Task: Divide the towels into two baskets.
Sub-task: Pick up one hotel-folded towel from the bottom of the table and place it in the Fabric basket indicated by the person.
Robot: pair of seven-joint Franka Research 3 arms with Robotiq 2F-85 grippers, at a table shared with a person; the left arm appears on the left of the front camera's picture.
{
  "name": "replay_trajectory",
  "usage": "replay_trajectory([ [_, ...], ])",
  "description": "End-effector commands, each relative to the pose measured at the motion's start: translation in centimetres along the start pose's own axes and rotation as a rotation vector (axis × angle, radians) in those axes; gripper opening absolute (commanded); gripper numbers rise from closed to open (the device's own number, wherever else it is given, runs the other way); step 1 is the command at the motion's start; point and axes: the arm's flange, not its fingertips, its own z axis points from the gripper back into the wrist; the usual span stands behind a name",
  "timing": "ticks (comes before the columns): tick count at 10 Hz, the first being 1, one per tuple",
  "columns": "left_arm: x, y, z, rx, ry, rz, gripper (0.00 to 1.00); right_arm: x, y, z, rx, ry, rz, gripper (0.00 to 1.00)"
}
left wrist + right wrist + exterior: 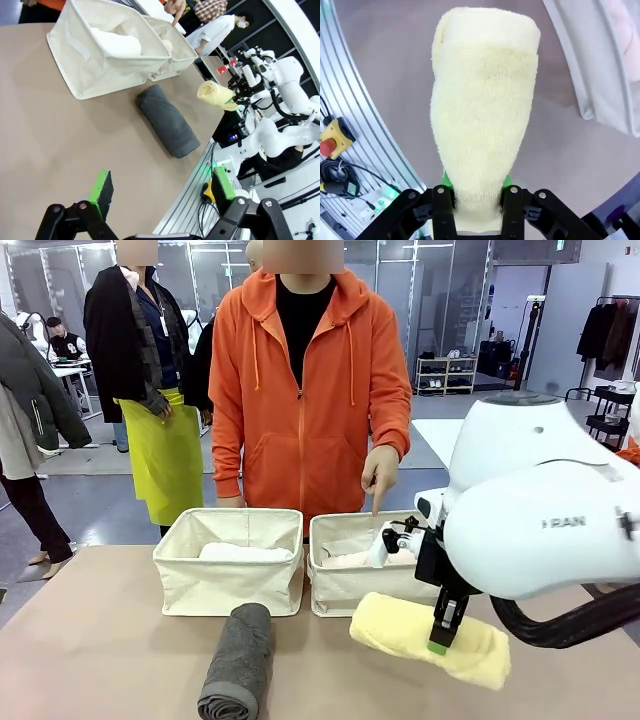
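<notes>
My right gripper (439, 638) is shut on the pale yellow towel (425, 638), holding it well above the table in front of the right basket (345, 588). In the right wrist view the yellow towel (482, 100) stands between the right gripper's (476, 194) green pads. A peach-pink towel (345, 560) lies in the right basket and a white towel (245, 552) in the left basket (228, 585). The dark grey towel (240, 660) lies on the table in front of the left basket. My left gripper (162, 187) hangs open above the bare table, short of the grey towel (167, 120).
A person in an orange hoodie stands behind the baskets, one hand (380, 475) pointing down at the right basket. The table's near edge (195, 170) has a metal rail. An emergency stop button (332, 140) and cables lie beyond it.
</notes>
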Motion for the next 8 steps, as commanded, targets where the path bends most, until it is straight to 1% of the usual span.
replay_trajectory([
  [1, -0.2, -0.3, 0.4, -0.014, 0.001, -0.002, 1.0, -0.2, -0.2, -1.1, 0.005, 0.036, -0.044, 0.22],
  [4, -0.2, -0.3, 0.4, -0.014, 0.001, -0.002, 1.0, -0.2, -0.2, -1.1, 0.005, 0.036, -0.044, 0.22],
  [5, -0.2, -0.3, 0.4, -0.014, 0.001, -0.002, 1.0, -0.3, -0.3, -0.8, 0.016, 0.018, -0.015, 0.37],
  [6, -0.2, -0.3, 0.4, -0.014, 0.001, -0.002, 1.0, 0.7, -0.9, 0.3, -0.074, -0.03, 0.075, 0.37],
  [8, -0.2, -0.3, 0.4, -0.014, 0.001, -0.002, 1.0, 3.7, -3.3, 0.5, -0.183, -0.063, 0.274, 0.37],
])
